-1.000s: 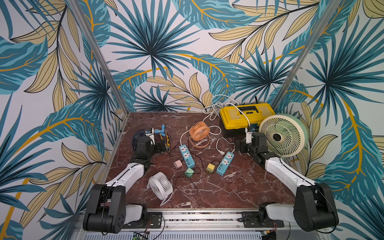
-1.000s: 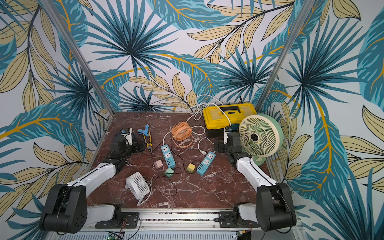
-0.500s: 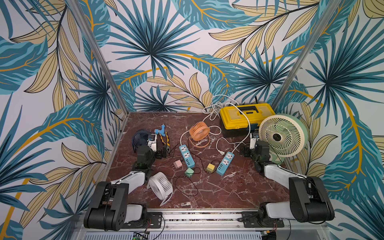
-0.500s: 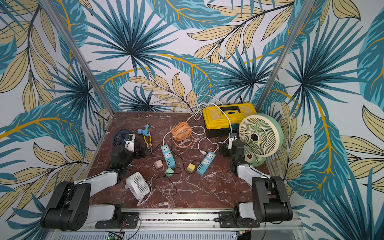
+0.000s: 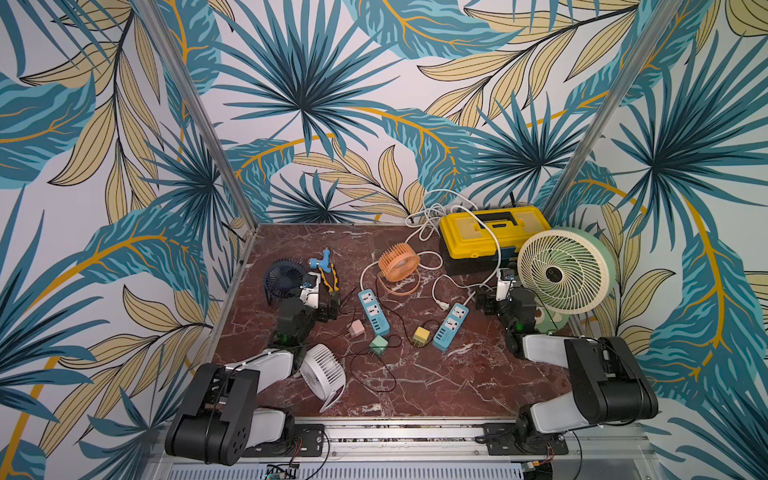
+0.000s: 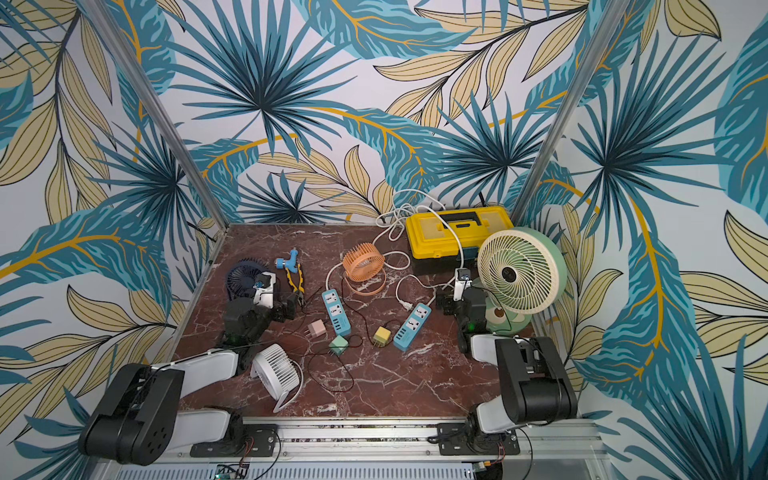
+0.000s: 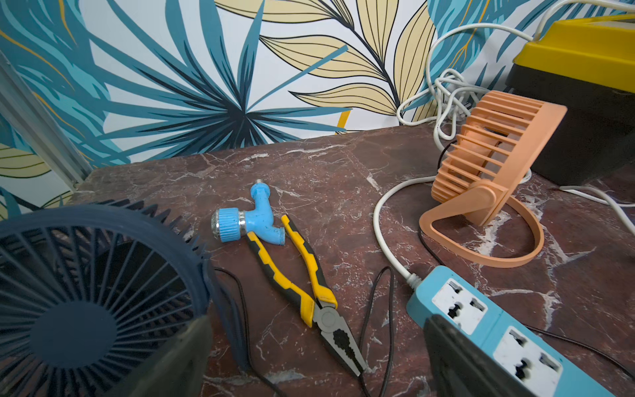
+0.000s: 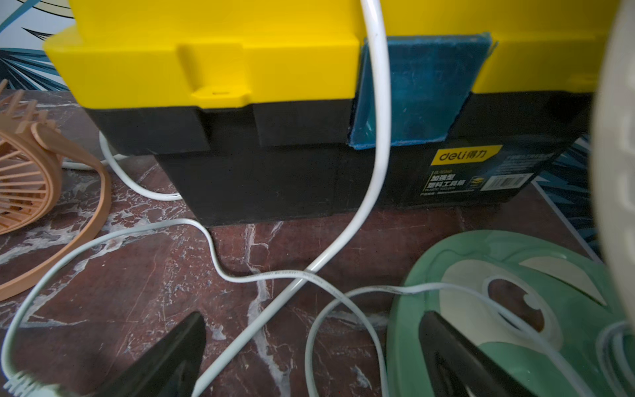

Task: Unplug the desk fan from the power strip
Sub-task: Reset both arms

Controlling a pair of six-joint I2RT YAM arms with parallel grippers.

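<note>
The pale green desk fan (image 5: 561, 270) (image 6: 521, 270) stands at the right edge on a frog-faced base (image 8: 481, 275). Its thin white cord (image 8: 240, 275) runs across the table to a white plug (image 5: 442, 305) lying beside the far end of the right-hand blue power strip (image 5: 451, 328) (image 6: 412, 327). That strip's sockets look empty. My right gripper (image 5: 484, 303) (image 8: 311, 316) stands open and low next to the fan's base, over the cord, holding nothing. My left gripper (image 5: 328, 309) (image 7: 316, 319) is open over the pliers, beside a second blue strip (image 7: 481, 323).
A yellow toolbox (image 5: 494, 237) with white cables draped over it sits at the back right. An orange fan (image 5: 399, 262), navy fan (image 5: 284, 278) and white fan (image 5: 324, 374) stand around. Yellow pliers (image 7: 302, 285), a blue tap fitting (image 7: 254, 220), small adapters (image 5: 422, 334) and thin black wires lie mid-table.
Both arms have folded back toward the front rail, drawing the grippers slightly nearer. The navy fan behind the left arm now shows. Both grippers stayed open.
</note>
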